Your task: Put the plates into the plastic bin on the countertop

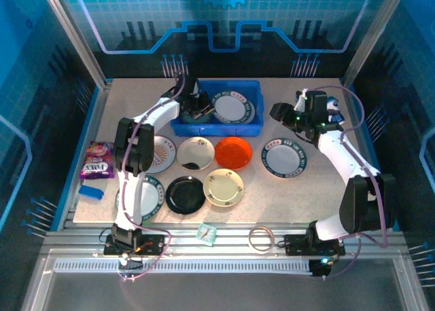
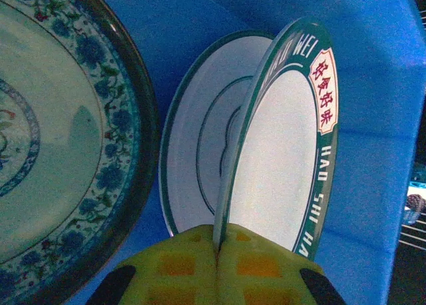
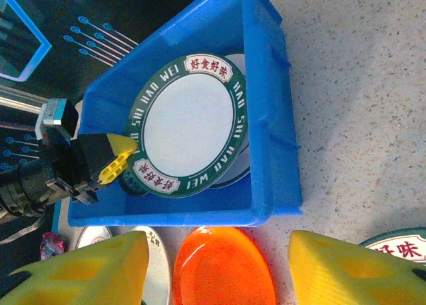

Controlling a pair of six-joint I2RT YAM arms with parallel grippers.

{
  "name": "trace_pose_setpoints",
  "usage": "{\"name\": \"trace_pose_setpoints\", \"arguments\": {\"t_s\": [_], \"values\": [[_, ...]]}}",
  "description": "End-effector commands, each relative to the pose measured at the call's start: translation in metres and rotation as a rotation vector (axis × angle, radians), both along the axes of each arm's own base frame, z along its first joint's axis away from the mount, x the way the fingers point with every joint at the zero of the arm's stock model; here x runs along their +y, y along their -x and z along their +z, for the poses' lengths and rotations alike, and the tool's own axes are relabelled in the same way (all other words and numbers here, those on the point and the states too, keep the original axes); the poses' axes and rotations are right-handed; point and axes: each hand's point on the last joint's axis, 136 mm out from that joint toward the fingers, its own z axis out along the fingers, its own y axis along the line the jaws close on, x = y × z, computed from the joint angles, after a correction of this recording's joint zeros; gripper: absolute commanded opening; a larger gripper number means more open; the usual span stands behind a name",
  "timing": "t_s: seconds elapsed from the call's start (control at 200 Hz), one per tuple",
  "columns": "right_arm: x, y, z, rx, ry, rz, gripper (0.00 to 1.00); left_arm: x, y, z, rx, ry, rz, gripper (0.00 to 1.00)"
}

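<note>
**Item: green-rimmed plate** [image 2: 286,152], white centre, lettered rim. Location: inside the plastic bin [image 1: 253,87], right half, tilted above a white plate [image 2: 193,152] with a thin green rim line. Whether its far edge rests on that plate cannot be told.

**Holder: left claw** [image 2: 216,252], clenched on the near rim of the green-rimmed plate, reaching down into the bin.

**Also in bin:** blue-flowered plate [image 2: 53,138] with a dark rim, left half, just beside the pair.

**Bin location:** far centre of the bench [image 1: 306,195].

**Plates outstanding on bench:** orange-red plate [image 1: 233,151] and a white plate [image 1: 196,153] just in front of the bin; another lettered plate [image 1: 285,155] to the right; black plate [image 1: 185,194] and cream plate [image 1: 223,187] nearer; two more part-hidden under the left arm.

**Right claw** [image 3: 218,245]: released, nothing between its fingers, held above the bench beside the bin's right end.

**Step in hand (judged):** setting a plate into the bin; roughly a third of the task done.

**Next move calls for:** lowering the plate flat onto the one beneath, letting go, then lifting straight out clear of the bin wall.
</note>
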Motion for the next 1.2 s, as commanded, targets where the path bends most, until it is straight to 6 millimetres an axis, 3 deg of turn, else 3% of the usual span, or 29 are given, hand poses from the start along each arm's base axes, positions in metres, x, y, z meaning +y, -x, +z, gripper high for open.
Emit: {"name": "trace_pose_setpoints", "arguments": {"t_s": [0.0,0.46,0.745,1.036,1.191], "values": [[-0.004,0.006,0.001,-0.003,0.004,0.002,0.58,-0.006,-0.011,0.006,-0.028,0.006,0.000,0.00],[0.006,0.013,-0.009,0.022,0.006,0.027,0.58,-0.012,-0.010,-0.022,0.041,-0.024,-0.009,0.01],[0.007,0.017,-0.007,0.019,0.021,0.029,0.58,-0.011,-0.009,-0.022,0.043,-0.056,-0.014,0.37],[0.007,0.023,-0.004,0.018,0.044,0.036,0.58,-0.014,-0.014,-0.015,0.040,-0.090,-0.033,0.51],[0.008,0.031,-0.001,0.014,0.062,0.052,0.57,-0.008,-0.015,0.007,-0.014,-0.128,-0.028,0.59]]}}
